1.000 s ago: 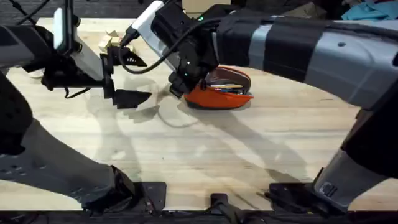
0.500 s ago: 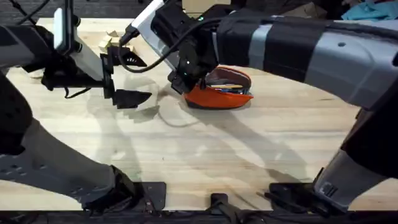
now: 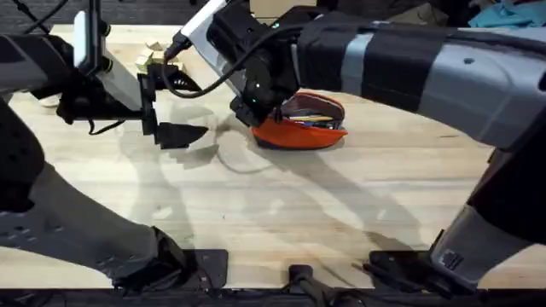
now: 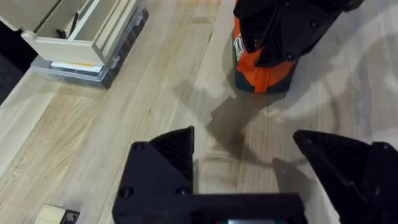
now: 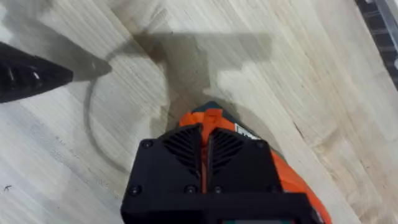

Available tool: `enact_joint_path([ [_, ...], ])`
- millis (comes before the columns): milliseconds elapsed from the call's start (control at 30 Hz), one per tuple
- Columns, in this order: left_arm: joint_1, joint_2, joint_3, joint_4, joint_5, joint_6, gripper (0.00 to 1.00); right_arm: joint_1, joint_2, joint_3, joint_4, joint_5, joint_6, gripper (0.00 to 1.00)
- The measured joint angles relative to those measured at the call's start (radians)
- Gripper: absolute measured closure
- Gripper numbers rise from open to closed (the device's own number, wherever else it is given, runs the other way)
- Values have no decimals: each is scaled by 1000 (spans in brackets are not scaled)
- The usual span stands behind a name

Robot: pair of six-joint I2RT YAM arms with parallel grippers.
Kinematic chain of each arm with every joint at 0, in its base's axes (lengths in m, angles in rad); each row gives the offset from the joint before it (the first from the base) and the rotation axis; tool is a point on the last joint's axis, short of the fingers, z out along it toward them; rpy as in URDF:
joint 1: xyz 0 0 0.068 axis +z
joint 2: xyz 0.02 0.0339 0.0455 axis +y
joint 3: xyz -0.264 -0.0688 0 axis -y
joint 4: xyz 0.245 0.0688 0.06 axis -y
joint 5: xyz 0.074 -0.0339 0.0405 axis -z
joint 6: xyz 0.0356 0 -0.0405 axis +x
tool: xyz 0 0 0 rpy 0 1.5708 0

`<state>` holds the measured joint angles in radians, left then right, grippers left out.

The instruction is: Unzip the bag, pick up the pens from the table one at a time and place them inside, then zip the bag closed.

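Observation:
The orange bag (image 3: 300, 130) lies on the table (image 3: 281, 205) at centre back, its top gaping with slim pens and pencils inside. My right arm reaches across from the right, and its gripper (image 3: 254, 113) sits on the bag's left end. In the right wrist view that gripper (image 5: 208, 134) is shut, with the bag's orange end tab (image 5: 211, 116) pinched at the fingertips. My left gripper (image 3: 192, 108) hovers open a little left of the bag. Its wrist view has the gripper (image 4: 242, 162) open over bare wood, the bag (image 4: 264, 71) beyond it.
Small wooden blocks (image 3: 152, 55) lie at the back left of the table. A pale drawer box (image 4: 74, 31) on a clear tray stands off to the left gripper's side. Bare wood stretches across the table's front half.

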<state>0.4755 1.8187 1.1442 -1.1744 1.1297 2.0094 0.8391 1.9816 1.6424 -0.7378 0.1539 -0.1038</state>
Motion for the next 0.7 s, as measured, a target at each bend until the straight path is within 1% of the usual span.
enact_joint_path([
  [700,0,0,0,0,0,0,7,0,-28,0,-26,-1,53,968],
])
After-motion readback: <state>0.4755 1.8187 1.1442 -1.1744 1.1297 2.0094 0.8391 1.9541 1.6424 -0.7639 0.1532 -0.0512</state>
